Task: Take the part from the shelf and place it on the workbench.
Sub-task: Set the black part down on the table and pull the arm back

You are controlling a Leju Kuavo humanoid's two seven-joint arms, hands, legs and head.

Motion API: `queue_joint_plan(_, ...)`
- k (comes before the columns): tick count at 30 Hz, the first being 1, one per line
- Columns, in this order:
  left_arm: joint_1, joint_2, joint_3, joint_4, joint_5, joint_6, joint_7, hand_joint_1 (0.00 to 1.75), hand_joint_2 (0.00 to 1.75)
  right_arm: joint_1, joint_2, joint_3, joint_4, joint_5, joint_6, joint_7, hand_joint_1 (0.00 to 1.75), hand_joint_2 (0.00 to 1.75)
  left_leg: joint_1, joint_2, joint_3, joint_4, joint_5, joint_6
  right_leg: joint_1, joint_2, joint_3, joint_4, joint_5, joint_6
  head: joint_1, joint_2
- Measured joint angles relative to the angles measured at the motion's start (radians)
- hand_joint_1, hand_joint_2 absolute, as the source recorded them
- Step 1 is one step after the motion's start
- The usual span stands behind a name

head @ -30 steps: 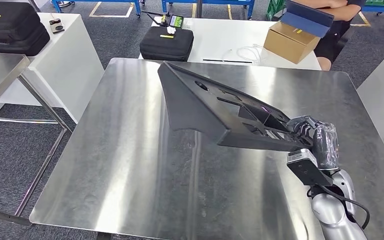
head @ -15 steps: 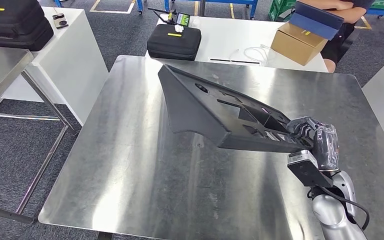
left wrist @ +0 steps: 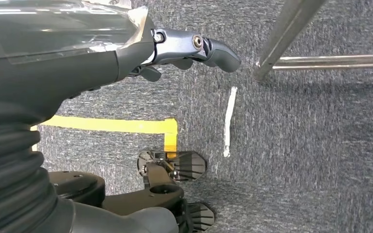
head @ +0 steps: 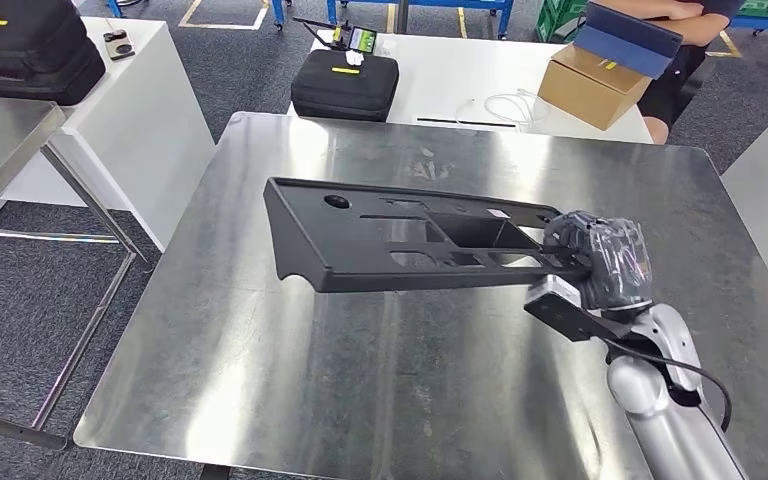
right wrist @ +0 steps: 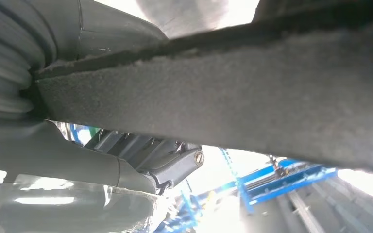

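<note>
So the part is off the shelf already, held out flat over the steel counter by the right hand gripping one end. Setting it down is what's left. The left wrist view adds the left hand hanging over carpet, holding nothing, fingers loosely curled.

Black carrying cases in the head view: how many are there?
3. One black case lies on the white table behind the workbench; two more black cases lie stacked on the white table at far left, partly cut off.
</note>
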Motion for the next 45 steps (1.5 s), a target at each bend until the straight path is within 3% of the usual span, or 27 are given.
queue_joint_plan(6, -0.012, -0.005, -0.030, -0.003, -0.013, -0.014, 0.017, 0.00, 1.75, -0.210, 0.015, 0.147, 0.234, 0.151, 0.009, 0.060, 1.75, 1.75, 0.000, -0.001, -0.001, 0.000, 0.003, 0.002, 0.000, -0.001, 0.000, 0.000, 0.001, 0.001, 0.000, 0.000)
queue_joint_plan(16, -0.028, -0.010, -0.079, -0.009, -0.036, -0.022, 0.047, 0.00, 1.75, -0.394, 0.088, 0.282, 0.565, 0.271, -0.007, 0.113, 1.75, 1.75, 0.000, -0.003, -0.002, 0.000, 0.003, 0.002, 0.000, -0.002, -0.001, 0.001, 0.001, 0.002, 0.000, 0.000)
queue_joint_plan(26, -0.027, -0.011, -0.086, -0.009, -0.024, -0.010, 0.045, 0.00, 1.75, -0.391, 0.104, 0.319, 0.837, 0.308, -0.064, 0.169, 1.75, 1.75, 0.000, -0.003, -0.003, 0.000, 0.003, 0.002, 0.000, -0.003, -0.001, 0.000, 0.001, 0.002, 0.000, 0.000)
queue_joint_plan(34, -0.024, -0.010, -0.100, -0.009, -0.025, 0.003, 0.034, 0.00, 1.75, -0.357, 0.094, 0.325, 0.950, 0.333, -0.102, 0.219, 1.75, 1.75, 0.000, -0.004, -0.002, 0.000, 0.003, 0.002, 0.000, -0.003, -0.001, 0.000, 0.001, 0.002, 0.000, 0.000)
queue_joint_plan(38, -0.022, -0.010, -0.103, -0.009, -0.021, 0.007, 0.035, 0.00, 1.75, -0.347, 0.090, 0.327, 0.989, 0.363, -0.099, 0.277, 0.00, 0.00, 0.000, -0.003, 0.002, 0.000, 0.003, 0.002, 0.000, -0.003, 0.002, 0.000, 0.000, 0.002, 0.000, 0.000)
queue_joint_plan(45, -0.017, -0.010, -0.103, -0.009, -0.013, 0.008, 0.043, 0.00, 1.75, -0.337, 0.088, 0.316, 1.046, 0.391, -0.119, 0.341, 0.00, 0.00, 0.000, -0.004, 0.013, 0.000, 0.000, 0.004, 0.000, -0.004, 0.009, -0.002, -0.003, 0.005, 0.000, 0.000)
